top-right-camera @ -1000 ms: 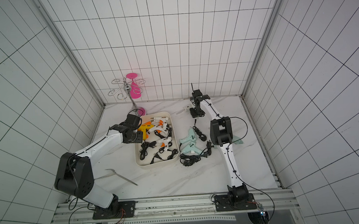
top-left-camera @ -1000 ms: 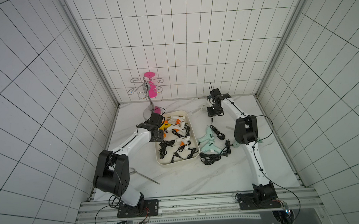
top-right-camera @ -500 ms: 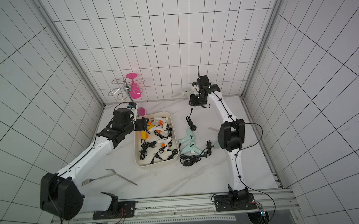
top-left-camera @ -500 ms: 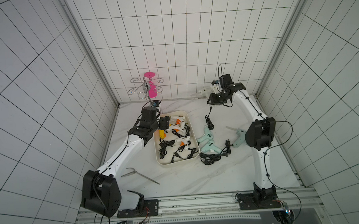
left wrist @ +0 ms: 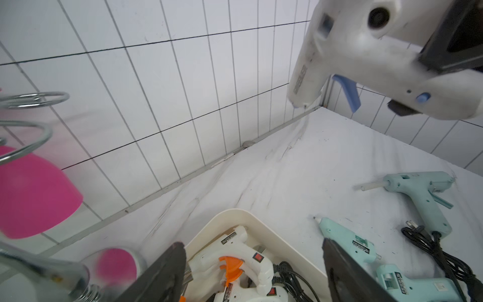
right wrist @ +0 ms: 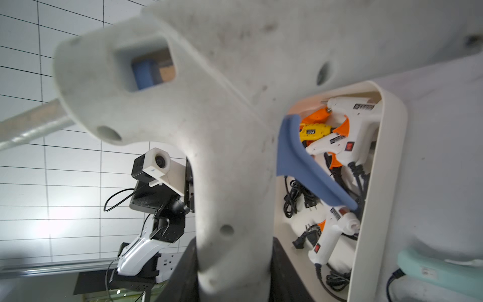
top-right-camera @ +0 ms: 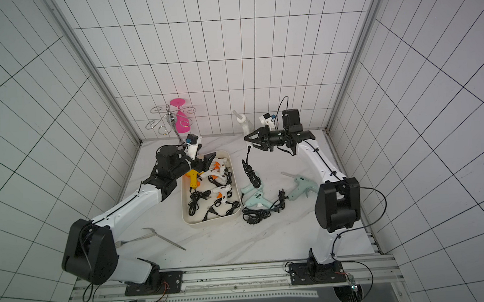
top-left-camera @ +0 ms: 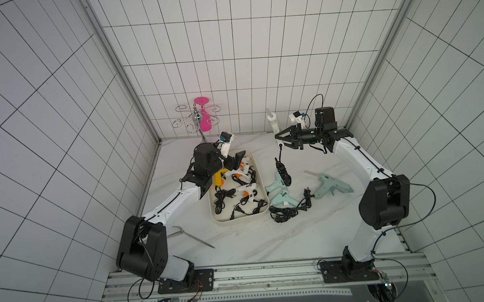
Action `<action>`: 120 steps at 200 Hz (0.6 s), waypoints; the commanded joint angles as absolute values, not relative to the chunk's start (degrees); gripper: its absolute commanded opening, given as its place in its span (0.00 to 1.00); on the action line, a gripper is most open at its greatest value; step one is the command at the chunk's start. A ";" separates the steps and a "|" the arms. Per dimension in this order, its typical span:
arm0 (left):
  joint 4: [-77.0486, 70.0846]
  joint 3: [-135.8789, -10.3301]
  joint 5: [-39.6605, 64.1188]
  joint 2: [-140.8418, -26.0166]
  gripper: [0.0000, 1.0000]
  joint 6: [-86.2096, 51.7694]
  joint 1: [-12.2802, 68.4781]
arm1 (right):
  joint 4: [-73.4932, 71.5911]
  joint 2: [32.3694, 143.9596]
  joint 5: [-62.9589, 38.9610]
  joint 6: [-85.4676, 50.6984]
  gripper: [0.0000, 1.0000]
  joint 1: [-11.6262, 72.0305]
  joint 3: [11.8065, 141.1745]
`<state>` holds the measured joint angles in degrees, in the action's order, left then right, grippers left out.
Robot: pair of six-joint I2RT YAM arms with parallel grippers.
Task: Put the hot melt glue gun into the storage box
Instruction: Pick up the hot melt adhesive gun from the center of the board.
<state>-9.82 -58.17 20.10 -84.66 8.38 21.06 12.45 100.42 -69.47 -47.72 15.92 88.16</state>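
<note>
- We are logging the white hot melt glue gun (top-left-camera: 274,123) held aloft near the back wall, well apart from the storage box (top-left-camera: 240,218) and not yet in it.
- The right gripper (top-left-camera: 278,140) is pinching the gun by its handle. The left gripper (left wrist: 253,249) is hanging spread wide and empty over the box's far end.
- Risk, our judgement: the power cord (top-left-camera: 283,170) is dangling from the gun with its coiled bundle down at a mint glue gun (top-left-camera: 277,185) on the table. We cannot tell whether they are touching. A sideways carry could snag the cord there or on the box rim.
- Risk: the box is crowded with guns and cords, and the left gripper is sitting over it, so a crossing path could be inviting a bump.
- The top views are showing the cord's full run, which the right wrist view is missing. That wrist view is showing the handle between the fingers (right wrist: 180,277) and the blue trigger (right wrist: 291,157).
- The left wrist view is showing that gripper's jaws holding nothing.
</note>
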 commanded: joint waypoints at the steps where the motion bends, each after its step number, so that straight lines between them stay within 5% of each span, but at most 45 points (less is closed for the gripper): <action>1: -13.88 -60.37 28.02 -86.66 0.83 13.39 22.68 | -15.59 93.30 -80.82 -65.60 0.11 17.31 81.63; 72: -21.72 -64.16 31.45 -93.46 0.83 15.10 27.56 | -9.01 88.42 -84.72 -60.74 0.10 23.56 76.86; 120: -28.58 -65.52 18.06 -95.60 0.83 18.01 29.18 | -1.28 87.29 -84.81 -56.10 0.10 24.17 76.31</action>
